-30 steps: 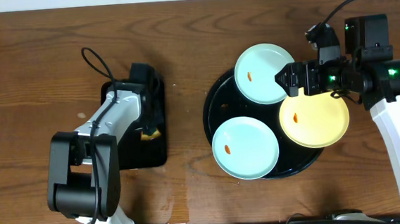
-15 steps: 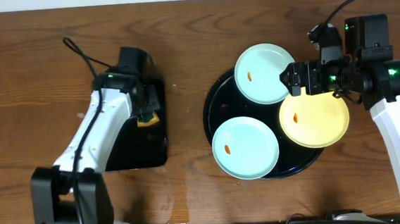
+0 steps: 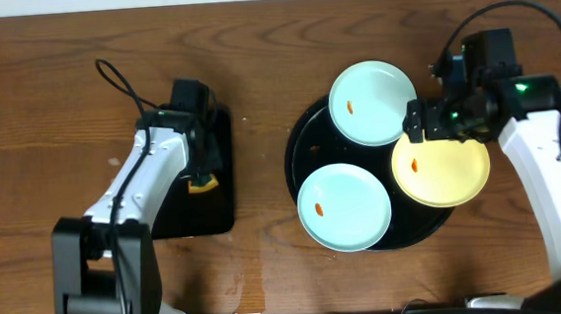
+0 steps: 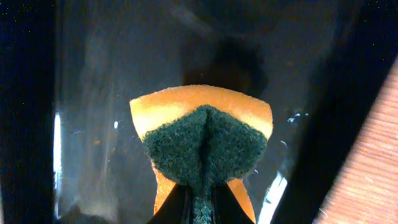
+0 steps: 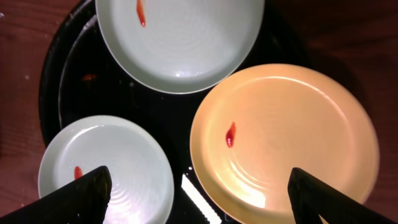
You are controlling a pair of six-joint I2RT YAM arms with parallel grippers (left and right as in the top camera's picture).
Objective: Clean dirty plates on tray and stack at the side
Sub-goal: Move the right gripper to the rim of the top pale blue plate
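Three plates lie on the round black tray (image 3: pixel 299 141): a pale blue plate (image 3: pixel 371 102) at the back, a pale blue plate (image 3: pixel 343 207) at the front and a pale yellow plate (image 3: pixel 442 168) at the right, each with a small orange smear. They also show in the right wrist view: the back blue plate (image 5: pixel 186 37), the front blue plate (image 5: pixel 118 168) and the yellow plate (image 5: pixel 292 143). My right gripper (image 5: pixel 198 193) is open above the tray, between the back blue and yellow plates (image 3: pixel 419 123). My left gripper (image 4: pixel 200 205) is shut on an orange and green sponge (image 4: pixel 202 134) over the rectangular tray.
A small rectangular black tray (image 3: pixel 180 209) lies at the left, under my left gripper (image 3: pixel 201 177). Brown wooden table (image 3: pixel 255 70) lies around both trays. A dark strip runs along the front edge of the table.
My left arm rose a little over the small tray and its gripper still holds the sponge. My right gripper shifted slightly toward the middle of the tray.
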